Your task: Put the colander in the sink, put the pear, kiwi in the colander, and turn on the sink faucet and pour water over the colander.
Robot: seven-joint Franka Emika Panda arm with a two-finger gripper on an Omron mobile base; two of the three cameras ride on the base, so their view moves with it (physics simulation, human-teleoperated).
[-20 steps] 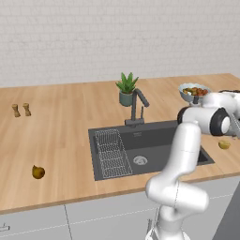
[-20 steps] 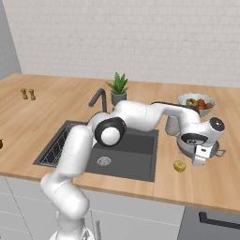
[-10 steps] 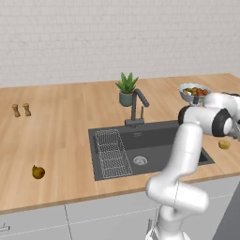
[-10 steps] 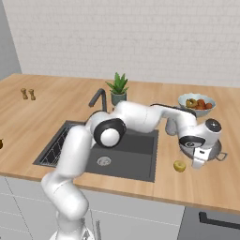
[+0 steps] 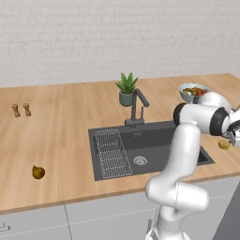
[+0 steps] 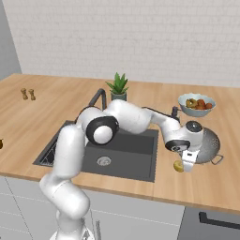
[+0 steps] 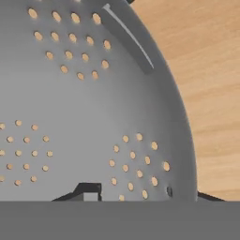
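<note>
So the round grey metal colander dotted with small holes (image 6: 207, 146) is sitting on the light wooden countertop (image 6: 42, 117), out at about 3 o'clock from the dark grey rectangular sink basin (image 6: 125, 154), not in it. From the hand camera the colander's inside (image 7: 84, 117) looks bare, just curved grey wall with clusters of holes and wood grain showing past the rim. The white arm's two-finger gripper (image 6: 188, 159) is down at the colander's near rim, one dark fingertip (image 7: 89, 190) poking up inside the bowl and the other outside the wall at the rim, so the fingers straddle the rim, but I honestly can't tell if they're clamped on it or still a bit apart. The small yellowish-olive oval kiwi (image 6: 178, 166) lies on the counter just beside the gripper, at roughly 8 o'clock from the colander. The small golden-brown teardrop pear (image 5: 38, 172) is well apart, way over at 9 o'clock of the sink. The sink holds a wire rack (image 5: 111, 152) along one side and a round drain (image 5: 139, 160). The dark grey slim faucet (image 5: 137, 107) stands at the sink's 12 o'clock edge. The pale bowl (image 6: 196, 105) at the colander's 12 o'clock holds mixed fruit.
</note>
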